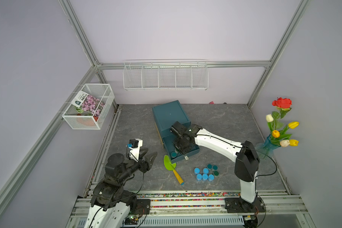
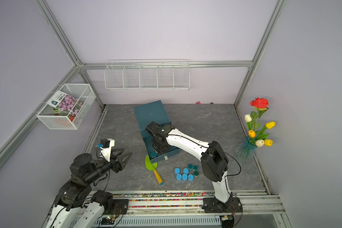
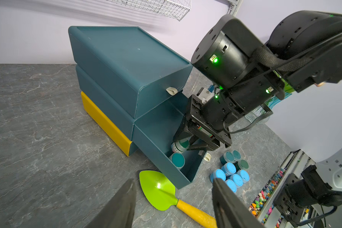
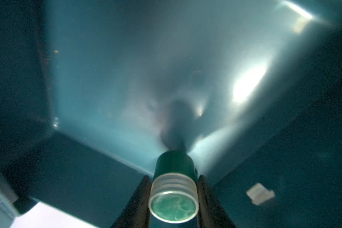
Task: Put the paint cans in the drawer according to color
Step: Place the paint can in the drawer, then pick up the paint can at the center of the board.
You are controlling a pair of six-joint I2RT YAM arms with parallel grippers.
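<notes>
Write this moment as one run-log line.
right gripper: shut on teal can, inside open drawer | left gripper: open, empty | also in drawer: second teal can | table: five light blue cans, three loose teal cans

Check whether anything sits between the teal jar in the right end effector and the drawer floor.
Nothing visible does. The right end effector holds the teal jar already inside the open drawer, and the floor beyond it looks bare. A second teal jar stands close by, toward the drawer's front.
</notes>
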